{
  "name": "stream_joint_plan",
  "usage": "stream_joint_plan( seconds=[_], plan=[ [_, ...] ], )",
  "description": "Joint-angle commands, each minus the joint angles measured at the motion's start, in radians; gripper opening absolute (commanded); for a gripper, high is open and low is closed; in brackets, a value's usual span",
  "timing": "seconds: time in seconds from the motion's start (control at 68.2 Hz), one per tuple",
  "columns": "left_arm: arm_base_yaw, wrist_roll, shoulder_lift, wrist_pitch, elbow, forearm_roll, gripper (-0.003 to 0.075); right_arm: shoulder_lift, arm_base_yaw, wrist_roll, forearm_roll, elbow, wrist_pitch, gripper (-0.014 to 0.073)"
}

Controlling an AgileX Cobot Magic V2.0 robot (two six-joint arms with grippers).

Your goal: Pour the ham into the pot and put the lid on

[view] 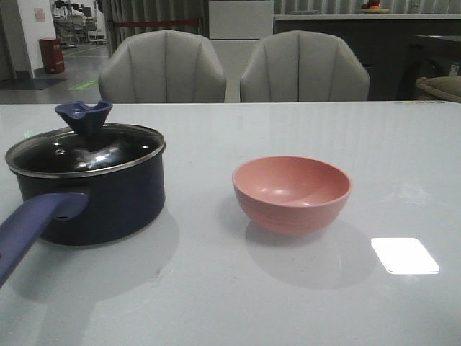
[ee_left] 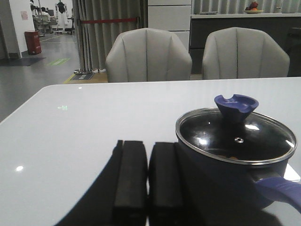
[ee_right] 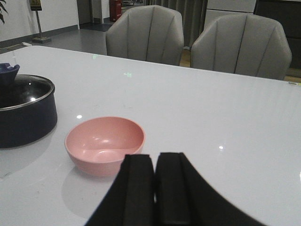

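The dark navy pot (view: 101, 202) stands at the left of the white table, its blue-purple handle (view: 32, 227) pointing to the near left. The glass lid (view: 86, 150) with its flared blue-purple knob (view: 85, 119) sits on the pot. Orange ham chunks (ee_left: 227, 154) show faintly through the lid in the left wrist view. The pink bowl (view: 292, 193) stands empty at the centre right. My left gripper (ee_left: 148, 176) is shut and empty beside the pot (ee_left: 225, 181). My right gripper (ee_right: 154, 186) is shut and empty just near of the pink bowl (ee_right: 104, 143). Neither gripper shows in the front view.
Two grey chairs (view: 162, 68) (view: 304, 66) stand behind the table's far edge. A bright reflection patch (view: 404, 255) lies on the table at the near right.
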Motion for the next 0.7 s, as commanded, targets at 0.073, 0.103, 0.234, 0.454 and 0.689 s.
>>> stream_joint_plan(
  seconds=[0.073,0.103,0.234,0.454,0.689],
  plan=[
    [0.001,-0.011,-0.019,-0.087,0.021,-0.008,0.0113,0.01,-0.005,-0.012,-0.004,-0.027,-0.084,0.0146],
    [0.001,-0.011,-0.019,-0.087,0.021,-0.008,0.0113,0.01,-0.005,-0.012,-0.004,-0.027,-0.084,0.0146],
    [0.001,-0.011,-0.019,-0.087,0.021,-0.008,0.0113,0.009,-0.018,-0.012,-0.061,-0.013,-0.114,0.0146],
    [0.001,-0.011,-0.019,-0.087,0.021,-0.008,0.0113,-0.06,-0.157,0.04,-0.11,0.028,-0.121,0.0146],
    [0.001,-0.011,-0.019,-0.087,0.021,-0.008,0.0113,-0.096,-0.205,0.151,-0.165,0.128,-0.173,0.0146]
  ],
)
